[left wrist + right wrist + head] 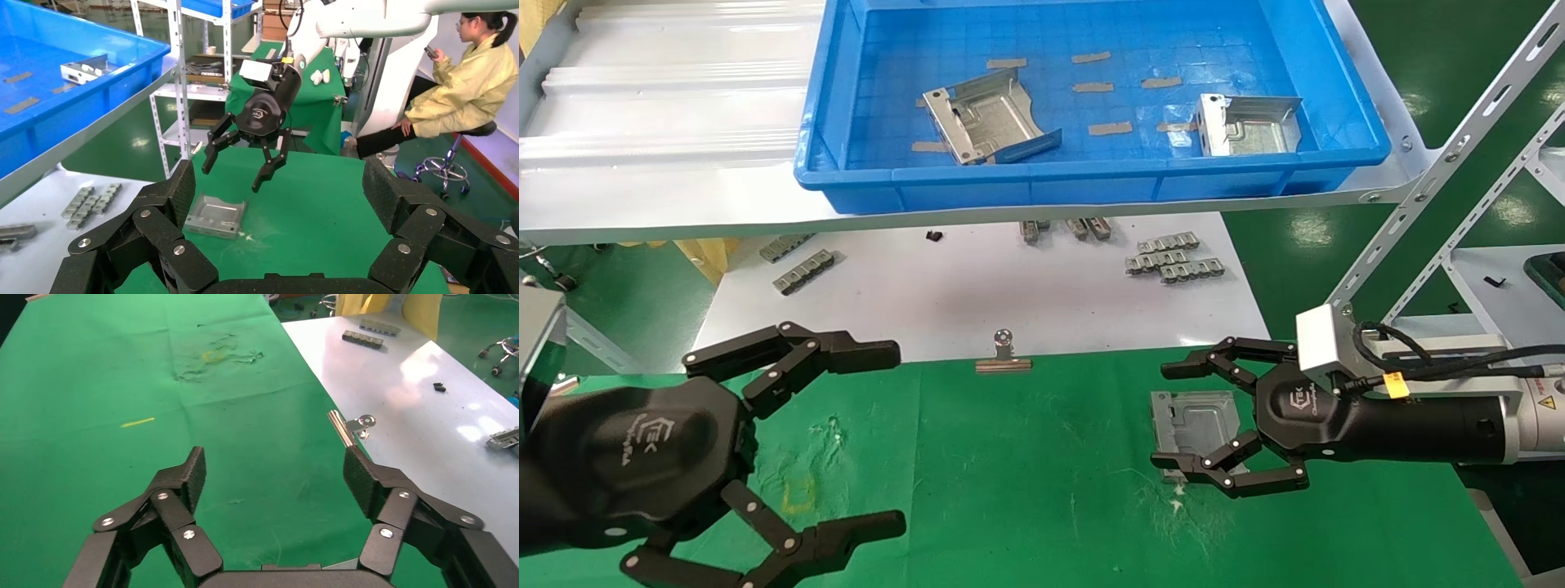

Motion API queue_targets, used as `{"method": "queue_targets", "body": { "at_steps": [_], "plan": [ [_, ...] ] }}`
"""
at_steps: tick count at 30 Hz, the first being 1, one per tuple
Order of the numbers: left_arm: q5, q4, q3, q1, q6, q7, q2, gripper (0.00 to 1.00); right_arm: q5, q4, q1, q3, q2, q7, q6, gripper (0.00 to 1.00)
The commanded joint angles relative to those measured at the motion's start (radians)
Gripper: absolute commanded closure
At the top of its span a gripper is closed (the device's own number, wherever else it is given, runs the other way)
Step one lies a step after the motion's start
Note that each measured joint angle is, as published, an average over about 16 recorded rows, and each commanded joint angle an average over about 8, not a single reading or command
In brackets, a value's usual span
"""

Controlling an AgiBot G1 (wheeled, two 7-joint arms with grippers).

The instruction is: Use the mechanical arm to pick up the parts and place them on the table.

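Note:
One silvery part point(1191, 418) lies flat on the green table point(1026, 474); it also shows in the left wrist view point(215, 214). My right gripper point(1173, 416), on the arm with the yellow tag point(1395, 384), is open and empty. It hovers well above the part, pointing across the table, as the left wrist view point(234, 174) shows. Its own view point(275, 478) shows mostly bare mat point(183, 404). Two more parts point(989, 118) point(1246, 126) lie in the blue tray point(1091, 184). My left gripper point(891, 441) is open and empty at the near left, also in its own view point(281, 202).
A white board point(1009, 286) behind the mat holds grey toothed strips point(1173, 257). A binder clip point(1004, 355) grips the mat's far edge. A slanted metal rack frame point(1459, 163) stands at the right. A seated person point(465, 86) is beyond the table.

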Motion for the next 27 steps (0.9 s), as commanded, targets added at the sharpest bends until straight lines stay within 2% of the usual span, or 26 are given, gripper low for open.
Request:
{"method": "queue_targets", "body": {
  "at_steps": [1, 7, 27],
  "plan": [
    [0.000, 0.000, 0.000, 0.000, 0.000, 0.000, 0.000, 0.00, 0.006, 0.006, -0.003, -0.001, 0.003, 0.001, 0.001, 0.00],
    [0.000, 0.000, 0.000, 0.000, 0.000, 0.000, 0.000, 0.00, -0.005, 0.014, -0.011, 0.019, 0.001, 0.007, 0.004, 0.00],
    [0.000, 0.000, 0.000, 0.000, 0.000, 0.000, 0.000, 0.00, 0.008, 0.313, -0.188, 0.275, 0.071, 0.190, 0.040, 0.00]
  ]
}}
